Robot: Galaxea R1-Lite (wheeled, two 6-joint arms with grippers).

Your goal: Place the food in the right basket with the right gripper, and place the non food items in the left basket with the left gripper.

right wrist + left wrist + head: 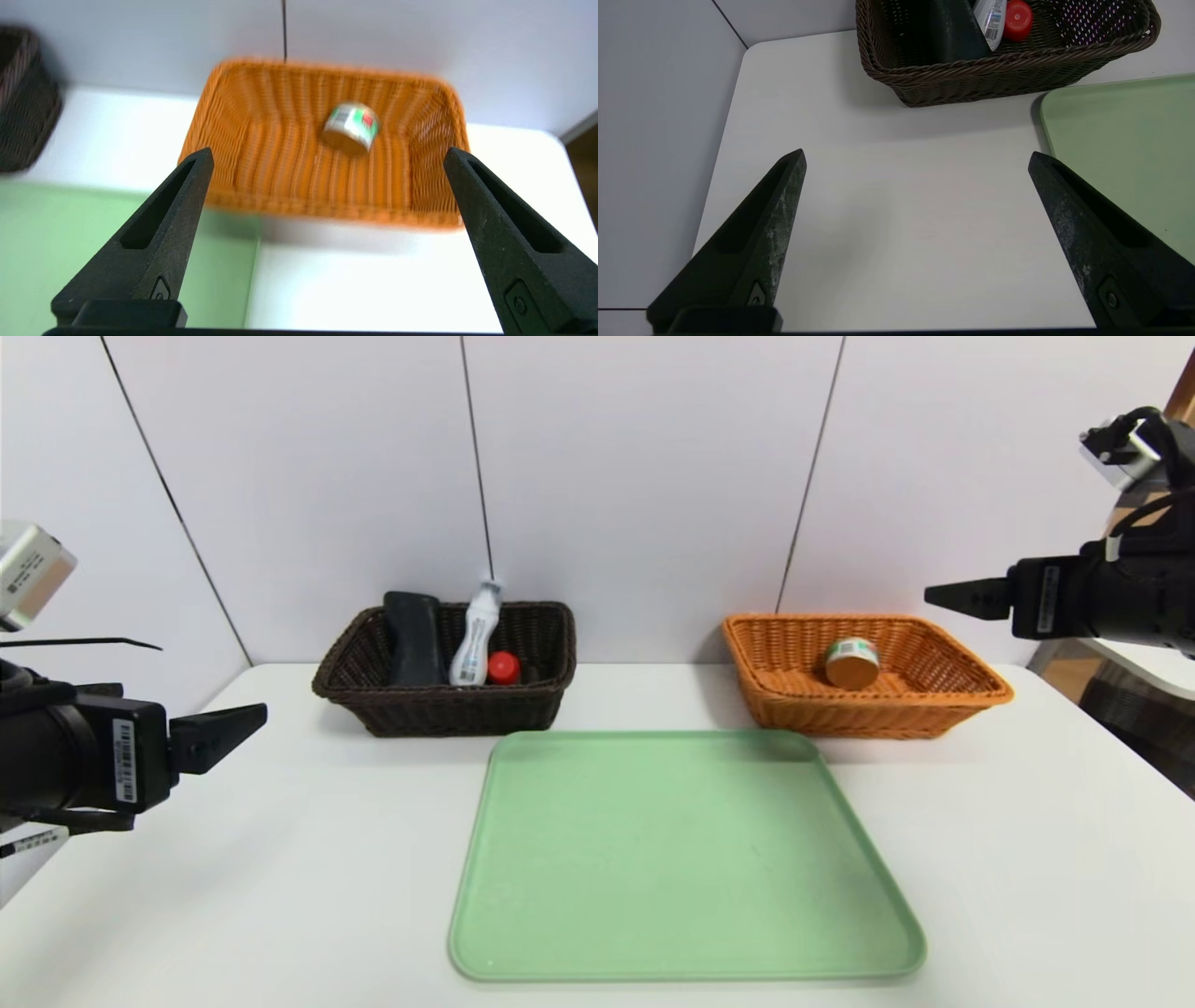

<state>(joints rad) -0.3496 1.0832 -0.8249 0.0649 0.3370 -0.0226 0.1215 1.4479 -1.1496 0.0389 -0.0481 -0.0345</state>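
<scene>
Head view: small squat tin can [851, 662] with gold lid and green-and-white label lying tilted inside the orange-tan wicker basket [971, 683]; translucent white bottle [474, 637], long black textured case [414, 638] and small red lumpy object [503, 667] gathered in the dark brown wicker basket [373, 695]; green plastic tray [686, 859] bare on the white table [1046, 859]. Left gripper [233, 723] raised at the left edge, right gripper [957, 595] raised at the right. Left wrist view: left gripper [916, 158] spread wide over bare table, nothing held, short of the dark basket. Right wrist view: right gripper [327, 156] wide apart and empty — can [351, 127] resting on its side in the orange basket [243, 140]. Likely rigid, smooth-walled, prone to rolling — best pinched across the round wall. Sorting apparently complete.
</scene>
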